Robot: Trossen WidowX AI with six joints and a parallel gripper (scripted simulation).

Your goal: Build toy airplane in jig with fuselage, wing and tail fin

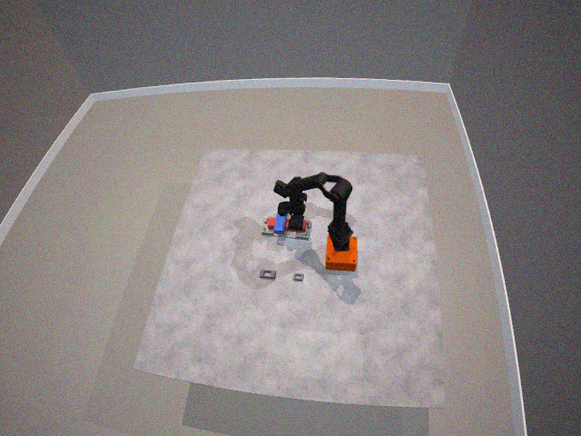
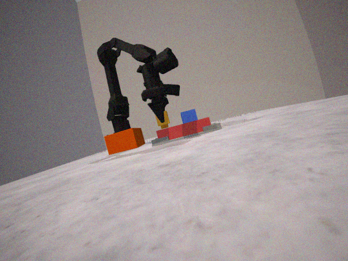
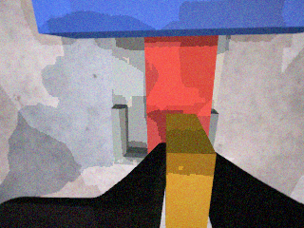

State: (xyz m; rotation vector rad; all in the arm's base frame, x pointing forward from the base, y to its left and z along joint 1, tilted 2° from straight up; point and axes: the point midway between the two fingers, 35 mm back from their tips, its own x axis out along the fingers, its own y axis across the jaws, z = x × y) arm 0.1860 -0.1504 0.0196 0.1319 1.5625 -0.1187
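The red fuselage (image 1: pixel 271 223) (image 2: pixel 175 131) (image 3: pixel 178 76) lies flat in the grey cradle (image 2: pixel 212 128) (image 3: pixel 121 138). The blue wing (image 1: pixel 280 223) (image 2: pixel 188 116) (image 3: pixel 157 19) lies across the top of the fuselage; its tab and socket are hidden. My gripper (image 1: pixel 296 222) (image 2: pixel 162 121) (image 3: pixel 180 149) is shut on the yellow tail fin (image 2: pixel 166 115) (image 3: pixel 189 195), which stands upright, tab down. In the exterior view the tab's lower end is at or just above the fuselage's top, at the end nearer the robot base. The tail socket is hidden under the fin in the wrist view.
Two small grey holders, a larger one (image 1: pixel 268 274) and a smaller one (image 1: pixel 298 277), lie on the mat apart from the cradle. The orange robot base (image 1: pixel 341 258) (image 2: pixel 123 141) stands beyond the cradle's tail end. The wing stands close beside the gripper.
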